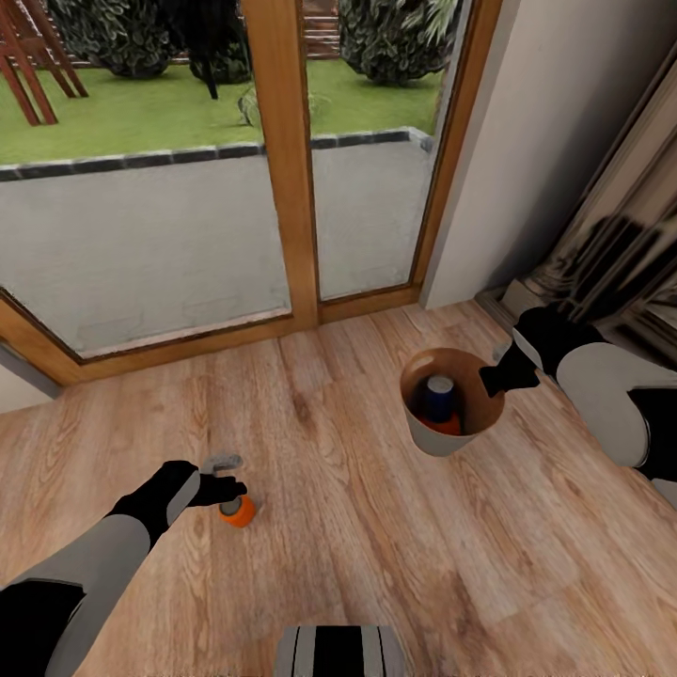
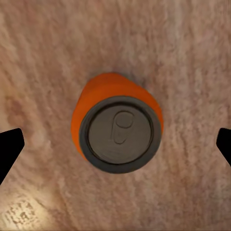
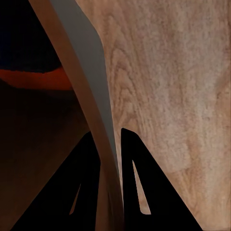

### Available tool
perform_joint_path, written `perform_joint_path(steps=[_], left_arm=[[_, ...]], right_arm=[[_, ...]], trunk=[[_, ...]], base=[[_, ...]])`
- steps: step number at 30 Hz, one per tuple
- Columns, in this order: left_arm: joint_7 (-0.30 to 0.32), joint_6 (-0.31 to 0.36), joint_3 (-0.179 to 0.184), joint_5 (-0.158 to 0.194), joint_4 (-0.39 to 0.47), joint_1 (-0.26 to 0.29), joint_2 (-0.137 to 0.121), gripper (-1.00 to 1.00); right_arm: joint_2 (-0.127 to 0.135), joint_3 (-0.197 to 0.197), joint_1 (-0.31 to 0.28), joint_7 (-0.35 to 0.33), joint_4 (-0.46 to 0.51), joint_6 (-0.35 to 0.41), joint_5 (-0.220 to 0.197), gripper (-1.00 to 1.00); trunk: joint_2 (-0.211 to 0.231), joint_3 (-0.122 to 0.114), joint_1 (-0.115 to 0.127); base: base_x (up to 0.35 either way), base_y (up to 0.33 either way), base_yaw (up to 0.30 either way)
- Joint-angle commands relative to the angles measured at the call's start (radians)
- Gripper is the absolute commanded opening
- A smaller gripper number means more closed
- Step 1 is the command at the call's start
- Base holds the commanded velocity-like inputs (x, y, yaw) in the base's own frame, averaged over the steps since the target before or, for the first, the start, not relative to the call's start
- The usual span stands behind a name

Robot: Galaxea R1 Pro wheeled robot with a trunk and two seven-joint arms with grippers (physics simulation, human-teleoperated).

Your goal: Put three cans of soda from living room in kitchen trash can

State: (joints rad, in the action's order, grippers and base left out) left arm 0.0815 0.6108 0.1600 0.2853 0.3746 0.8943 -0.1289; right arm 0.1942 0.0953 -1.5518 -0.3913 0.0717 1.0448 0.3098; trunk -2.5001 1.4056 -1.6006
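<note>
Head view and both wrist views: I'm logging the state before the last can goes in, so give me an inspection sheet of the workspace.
Surface: wood plank floor, bare around the things.
Job's things: trash can upright on the floor, holding a blue soda can and an orange soda can; third orange can stands upright on the floor.
Clutter: nothing seen.
Grippers: left gripper open, directly above the third can, fingers apart from it; right gripper shut on the trash can's rim, wall between its fingers.
Cables: nothing seen.
Surroundings: glass doors with wooden frame, patio and lawn outside; wall at right.
</note>
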Motion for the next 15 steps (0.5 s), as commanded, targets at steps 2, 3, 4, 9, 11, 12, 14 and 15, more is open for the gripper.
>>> perform_joint_path(steps=[2, 3, 4, 9, 11, 12, 14, 15], left_arm=[[0.000, 0.000, 0.000, 0.000, 0.000, 0.000, 0.000, 1.00], [0.000, 0.000, 0.000, 0.000, 0.001, 0.000, 0.000, 1.00], [0.000, 0.000, 0.000, 0.000, 0.001, 0.000, 0.000, 1.00], [0.000, 0.001, 0.000, 0.000, 0.020, 0.000, -0.001, 1.00], [0.001, 0.002, 0.000, 0.000, 0.023, 0.000, -0.001, 1.00], [0.000, 0.002, 0.000, 0.000, 0.025, 0.000, -0.001, 1.00], [0.000, 0.003, 0.000, 0.000, 0.027, 0.000, -0.001, 1.00], [0.000, 0.002, 0.000, 0.000, 0.028, 0.000, -0.001, 1.00]], right_arm=[[-0.001, -0.014, -0.001, -0.003, 0.000, 0.002, -0.017, -1.00], [-0.001, -0.014, -0.001, -0.003, 0.000, 0.002, -0.017, -1.00], [-0.001, -0.014, -0.001, -0.003, 0.000, 0.002, -0.017, -1.00], [-0.003, -0.014, -0.001, -0.003, 0.000, 0.002, -0.016, -1.00], [-0.004, -0.014, -0.001, -0.003, 0.000, 0.002, -0.016, -1.00], [-0.005, -0.014, -0.001, -0.003, 0.000, 0.002, -0.016, -1.00], [-0.004, -0.014, -0.001, -0.003, 0.000, 0.002, -0.015, -1.00], [-0.004, -0.014, -0.001, -0.003, 0.000, 0.002, -0.015, -1.00]], trunk=[[0.000, 0.003, 0.000], [0.000, 0.005, 0.000], [0.000, 0.006, 0.000], [-0.001, 0.022, -0.001], [-0.001, 0.032, -0.002], [-0.001, 0.037, -0.002], [-0.001, 0.039, -0.002], [-0.001, 0.040, -0.002]], base=[[0.000, 0.000, 0.000], [0.000, 0.000, 0.000], [0.000, 0.000, 0.000], [0.000, 0.000, 0.000], [0.000, 0.000, 0.000], [0.000, 0.000, 0.000], [0.000, 0.000, 0.000], [0.000, 0.000, 0.000]])
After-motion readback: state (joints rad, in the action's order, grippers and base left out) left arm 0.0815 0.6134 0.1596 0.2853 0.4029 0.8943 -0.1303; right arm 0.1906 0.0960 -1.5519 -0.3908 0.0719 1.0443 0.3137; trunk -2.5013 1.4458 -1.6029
